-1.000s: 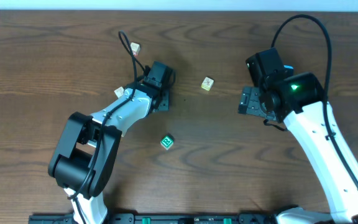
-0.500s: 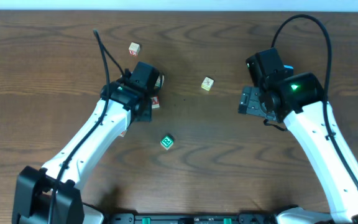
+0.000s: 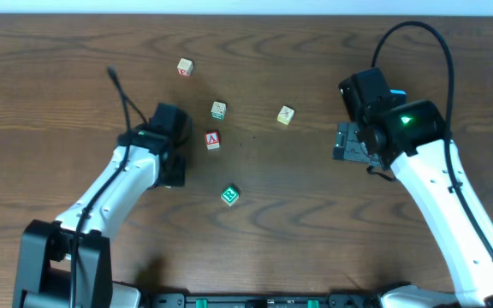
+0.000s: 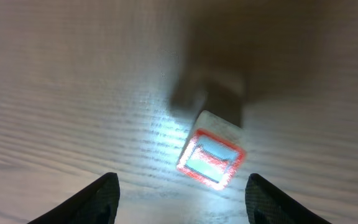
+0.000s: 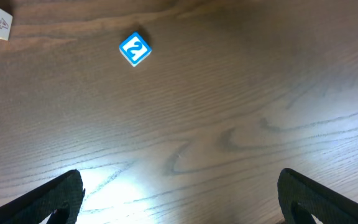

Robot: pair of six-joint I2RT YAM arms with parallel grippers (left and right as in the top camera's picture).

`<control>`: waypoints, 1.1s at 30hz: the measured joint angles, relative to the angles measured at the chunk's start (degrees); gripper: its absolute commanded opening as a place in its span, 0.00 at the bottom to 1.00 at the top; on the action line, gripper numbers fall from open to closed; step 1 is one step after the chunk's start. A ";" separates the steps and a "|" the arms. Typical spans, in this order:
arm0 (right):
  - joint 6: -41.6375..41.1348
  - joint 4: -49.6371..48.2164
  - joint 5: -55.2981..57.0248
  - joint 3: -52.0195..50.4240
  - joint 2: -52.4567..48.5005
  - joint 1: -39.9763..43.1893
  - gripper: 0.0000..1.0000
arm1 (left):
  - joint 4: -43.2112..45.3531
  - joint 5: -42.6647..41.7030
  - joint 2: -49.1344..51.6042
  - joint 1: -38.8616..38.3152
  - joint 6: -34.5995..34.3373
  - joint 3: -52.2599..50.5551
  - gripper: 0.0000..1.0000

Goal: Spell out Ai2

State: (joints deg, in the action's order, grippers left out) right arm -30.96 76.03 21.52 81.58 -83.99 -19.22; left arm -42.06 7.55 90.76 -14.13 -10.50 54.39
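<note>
- The A cube (image 3: 213,139) lies to the right of the left jaws (image 4: 180,188), which stand apart and empty.
- The right jaws (image 5: 179,190), wide and empty, are well apart from it.

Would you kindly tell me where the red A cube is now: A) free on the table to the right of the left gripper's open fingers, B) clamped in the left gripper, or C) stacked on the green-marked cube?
A: the red A cube sits on the table to the right of the left gripper, whose fingers stand apart with nothing between them.
</note>
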 measured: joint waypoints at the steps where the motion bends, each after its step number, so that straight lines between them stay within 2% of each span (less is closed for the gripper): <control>1: 0.04 -0.07 0.02 0.00 0.00 0.00 0.99 | 1.16 -1.53 0.00 1.01 0.48 -1.29 0.67; 9: 0.22 -0.42 0.17 0.00 0.00 0.00 0.99 | 5.60 -11.15 0.00 2.29 6.21 -3.19 0.71; 13: 0.22 -0.24 0.17 0.00 0.00 0.00 0.99 | 7.43 -11.87 0.00 2.29 7.80 -4.26 0.63; 16: 0.22 -0.07 0.17 0.00 0.00 0.00 0.99 | 8.07 -11.63 0.00 2.29 8.28 -5.62 0.50; 19: 0.22 -0.04 0.17 0.00 0.00 0.00 0.99 | 8.15 -11.17 0.00 2.32 9.03 -5.92 0.43; 24: 0.22 -0.02 0.17 0.00 0.00 0.00 0.99 | 9.44 -10.45 0.00 2.32 8.46 -5.92 0.41; 26: 0.22 0.00 0.17 0.00 0.00 0.00 0.99 | 9.92 -10.12 0.00 2.29 7.10 -5.92 0.34; 29: 0.22 -0.02 0.17 0.00 0.00 0.00 0.99 | 11.28 -9.68 0.00 2.29 5.77 -5.92 0.36; 31: 0.22 0.00 0.17 0.00 0.00 0.00 0.99 | 11.72 -9.46 0.00 2.29 5.03 -5.92 0.27; 33: 0.22 0.00 0.17 0.00 0.00 0.00 0.99 | 12.07 -9.20 0.00 2.29 4.70 -5.95 0.26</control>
State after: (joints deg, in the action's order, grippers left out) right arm -30.74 76.03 21.69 81.58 -83.99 -19.22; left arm -30.00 -1.65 90.76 -11.84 -5.80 48.45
